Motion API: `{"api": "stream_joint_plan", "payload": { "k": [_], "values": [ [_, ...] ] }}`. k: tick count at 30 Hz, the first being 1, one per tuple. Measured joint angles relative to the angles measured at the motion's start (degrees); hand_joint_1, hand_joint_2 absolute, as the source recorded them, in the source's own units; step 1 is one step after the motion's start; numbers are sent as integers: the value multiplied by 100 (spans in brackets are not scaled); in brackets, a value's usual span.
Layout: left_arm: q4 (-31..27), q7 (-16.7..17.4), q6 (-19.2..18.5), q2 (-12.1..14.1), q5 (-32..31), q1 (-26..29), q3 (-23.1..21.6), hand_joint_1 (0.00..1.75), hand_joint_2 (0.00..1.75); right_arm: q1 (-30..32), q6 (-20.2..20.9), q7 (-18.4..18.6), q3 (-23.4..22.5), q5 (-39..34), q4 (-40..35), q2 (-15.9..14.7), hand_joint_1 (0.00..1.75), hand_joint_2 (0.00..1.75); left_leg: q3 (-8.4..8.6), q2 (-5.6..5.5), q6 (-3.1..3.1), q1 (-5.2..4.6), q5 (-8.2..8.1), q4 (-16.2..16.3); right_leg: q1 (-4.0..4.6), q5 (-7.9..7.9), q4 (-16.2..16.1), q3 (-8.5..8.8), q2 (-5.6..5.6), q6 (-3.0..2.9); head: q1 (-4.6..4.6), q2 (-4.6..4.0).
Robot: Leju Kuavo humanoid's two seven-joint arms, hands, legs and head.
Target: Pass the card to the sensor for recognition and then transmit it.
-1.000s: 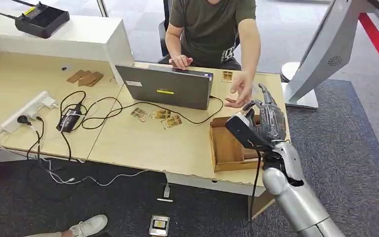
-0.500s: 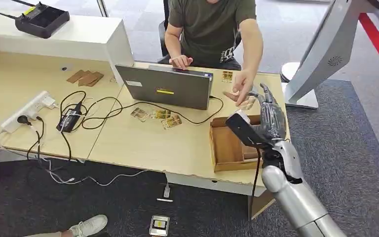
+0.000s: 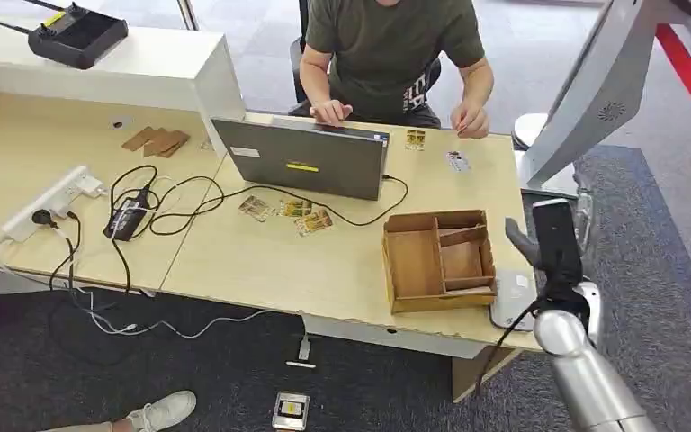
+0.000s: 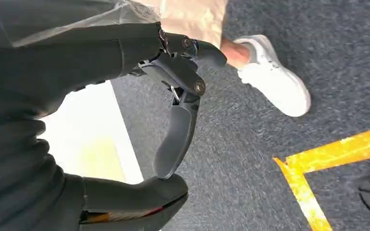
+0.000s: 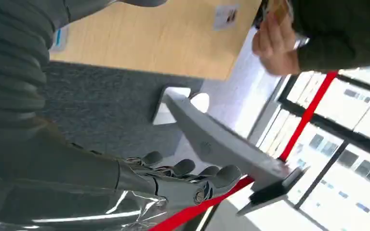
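card (image 3: 455, 161) | small, white, printed patch | flat on desk (image 3: 342, 261)

We see even, bright daylight; windows (image 5: 347, 144) blow out white, the carpet (image 4: 250, 144) smears slightly, shadows stay soft.

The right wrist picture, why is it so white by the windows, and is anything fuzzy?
Right wrist view: daylight washes out the windows, and the person's hand is blurred. Left wrist view: the white shoe and carpet look soft, and a pale patch beside the left hand glares. Head view: evenly lit, the laptop sharp.
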Motion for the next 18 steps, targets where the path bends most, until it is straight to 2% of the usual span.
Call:
{"api": "stream_joint_plan", "payload": {
  "k": [4,6,8,9,11,18],
  "values": [
    [13,-63,85,48,80,134,2,0,175,683,-214,-448,-712,-1080,132,-327,0,175,-2,0,5,-1,-6,-1,0,-3,-6,1,1,4,2,0],
    [15,-114,120,72,138,207,11,0,175,957,-209,-836,-1072,-1666,467,-430,0,175,-3,-2,3,0,-8,-2,0,-5,-7,1,0,6,2,0],
    [15,-179,151,96,197,283,22,0,175,1130,-141,-1199,-1204,-1982,1022,-470,0,175,-2,0,1,2,-13,-3,3,-6,-5,3,4,4,2,0],
    [15,-195,159,116,221,306,28,0,175,1195,-30,-1228,-1202,-2019,1325,-478,0,175,2,1,-2,2,-15,-3,3,-6,-7,1,7,4,2,0],
    [15,-231,162,129,262,340,48,0,175,1311,258,-1041,-1199,-2047,1824,-467,0,175,0,-3,-2,7,-15,-4,7,-9,-7,6,4,0,4,0],
    [15,-234,159,131,264,346,48,0,175,1332,288,-1015,-1199,-2052,1859,-465,0,175,1,-5,-2,7,-15,-4,8,-9,-6,6,3,0,4,0]
  ]
}}
